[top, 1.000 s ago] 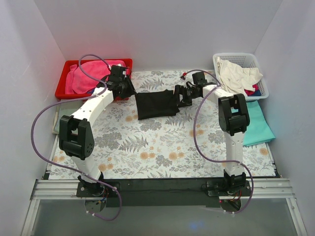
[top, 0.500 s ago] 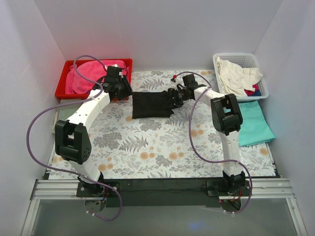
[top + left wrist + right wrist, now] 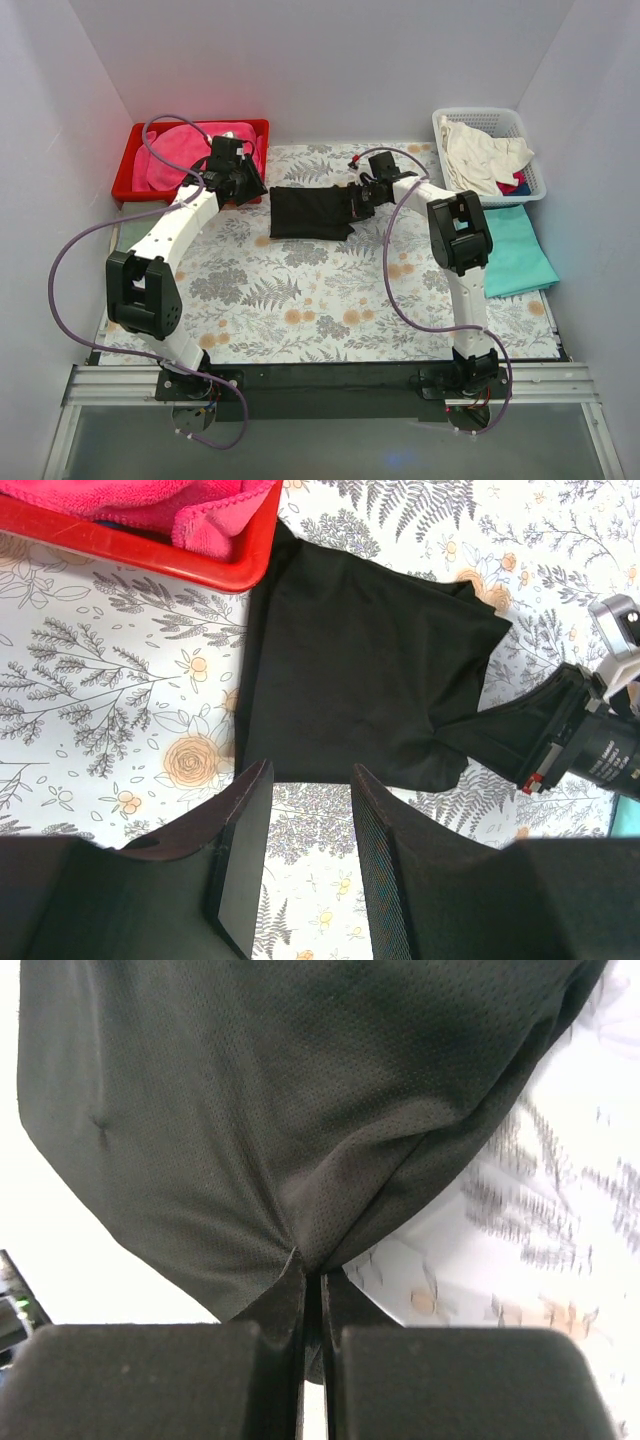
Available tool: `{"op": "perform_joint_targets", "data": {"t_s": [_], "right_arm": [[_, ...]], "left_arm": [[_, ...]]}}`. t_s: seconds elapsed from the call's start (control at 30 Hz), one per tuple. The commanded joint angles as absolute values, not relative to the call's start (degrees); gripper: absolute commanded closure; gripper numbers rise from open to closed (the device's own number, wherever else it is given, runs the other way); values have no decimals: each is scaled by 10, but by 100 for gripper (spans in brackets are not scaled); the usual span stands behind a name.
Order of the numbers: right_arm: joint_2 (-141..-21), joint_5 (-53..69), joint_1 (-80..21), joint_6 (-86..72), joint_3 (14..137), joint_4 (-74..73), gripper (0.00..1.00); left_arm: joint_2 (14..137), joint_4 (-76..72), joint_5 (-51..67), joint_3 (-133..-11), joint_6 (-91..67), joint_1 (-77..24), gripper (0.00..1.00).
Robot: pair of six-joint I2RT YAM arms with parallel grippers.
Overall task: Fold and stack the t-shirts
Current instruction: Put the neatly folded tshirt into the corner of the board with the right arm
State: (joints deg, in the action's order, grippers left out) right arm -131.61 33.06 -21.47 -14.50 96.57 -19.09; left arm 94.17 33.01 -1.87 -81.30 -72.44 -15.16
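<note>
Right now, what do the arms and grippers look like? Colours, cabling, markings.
The left arm and right arm both have white links with chunky black joint housings. A purple cable loops loosely off each. The left gripper and right gripper are all black with flat slab fingers, and the pads look finely ribbed. The bases sit on a black rail.

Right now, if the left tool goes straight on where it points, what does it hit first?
Probably the near edge of the folded black fabric t-shirt; depth is unclear, so the left tool might touch the floral table cover first.
</note>
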Motion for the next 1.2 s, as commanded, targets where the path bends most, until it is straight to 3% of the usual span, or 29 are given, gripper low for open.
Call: {"op": "perform_joint_targets", "data": {"t_s": [0.0,0.57,0.93,1.17], "right_arm": [[-1309,203,-218,-99,890,-303,99],[-1013,-103,-197,-103,653,-392,99],[-890,-268,-39,-29,608,-415,99],[-918,-313,36,-21,678,-415,99]], "left_arm": [[904,331,-16,-806,-719,-147,64],[921,310,-1,-810,-700,-139,64],[934,304,41,-812,-694,-137,64],[936,306,60,-807,-700,-136,64]]}}
